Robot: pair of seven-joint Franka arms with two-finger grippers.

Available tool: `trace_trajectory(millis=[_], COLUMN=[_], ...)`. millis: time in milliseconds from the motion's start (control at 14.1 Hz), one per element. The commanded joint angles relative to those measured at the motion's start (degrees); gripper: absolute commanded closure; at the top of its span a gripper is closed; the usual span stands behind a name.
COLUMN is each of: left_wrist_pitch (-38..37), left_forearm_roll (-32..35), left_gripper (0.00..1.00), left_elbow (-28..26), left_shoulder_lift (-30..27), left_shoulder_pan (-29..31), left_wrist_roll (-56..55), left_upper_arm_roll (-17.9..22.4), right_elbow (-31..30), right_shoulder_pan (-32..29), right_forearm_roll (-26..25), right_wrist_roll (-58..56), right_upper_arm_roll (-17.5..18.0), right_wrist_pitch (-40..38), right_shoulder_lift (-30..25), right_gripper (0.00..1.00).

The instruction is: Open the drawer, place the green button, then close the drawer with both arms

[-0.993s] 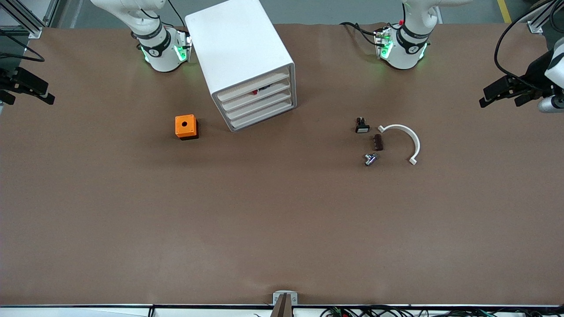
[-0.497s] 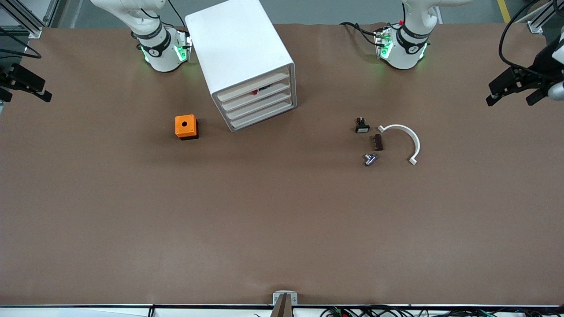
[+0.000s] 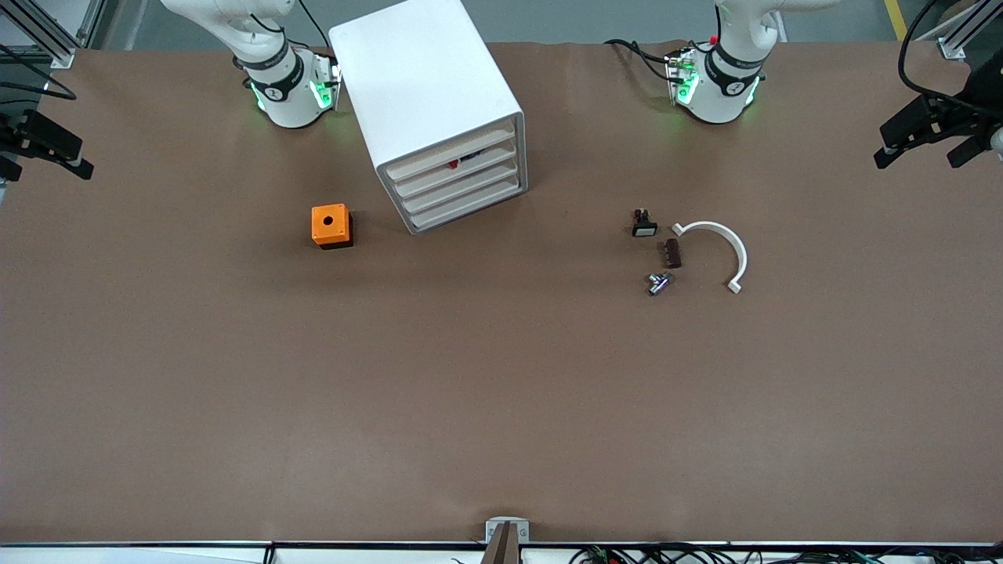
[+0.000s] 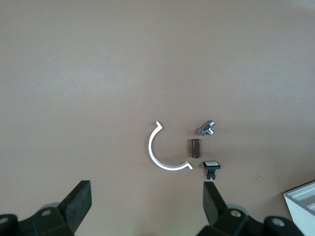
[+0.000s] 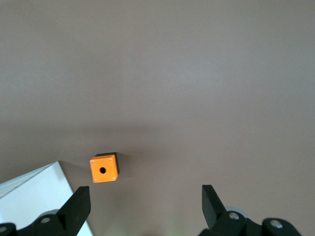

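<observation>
Front view, four drawers [image 3: 458, 178], one button [image 3: 658, 283]

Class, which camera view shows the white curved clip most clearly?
The left wrist view: the white curved clip lies unobstructed near mid-frame, its open arc plain. The front view shows the same clip smaller, toward the left arm's end of the table. The right wrist view does not show it.

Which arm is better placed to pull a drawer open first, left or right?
Probably the right. Its open claw hangs at the right arm's end of the table, and its wrist view shows the cabinet close by. The left claw, also open, overlooks the button and small parts.
</observation>
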Motion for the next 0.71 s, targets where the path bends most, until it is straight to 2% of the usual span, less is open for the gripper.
trace_trajectory(millis=[0, 639], left_wrist_pitch=[-1.29, -2.09], left_forearm_roll=[1.17, 1.17], left_gripper=[0.0, 0.0], left_elbow=[0.39, 0.56], left_shoulder_lift=[0.19, 0.36], left_shoulder_pan=[-0.23, -0.67], left_wrist_roll=[0.24, 0.06], left_upper_arm_roll=[-0.08, -0.17], right_elbow=[-1.49, -1.58], right_shoulder_pan=[-0.12, -0.39], right_forearm_roll=[-1.11, -0.94], right_wrist_roll=[-2.35, 3.36], right_upper_arm_roll=[-0.33, 0.02], right_wrist_pitch=[1.11, 2.08], right_shoulder_lift=[-1.43, -1.25], right_gripper=[0.0, 0.0])
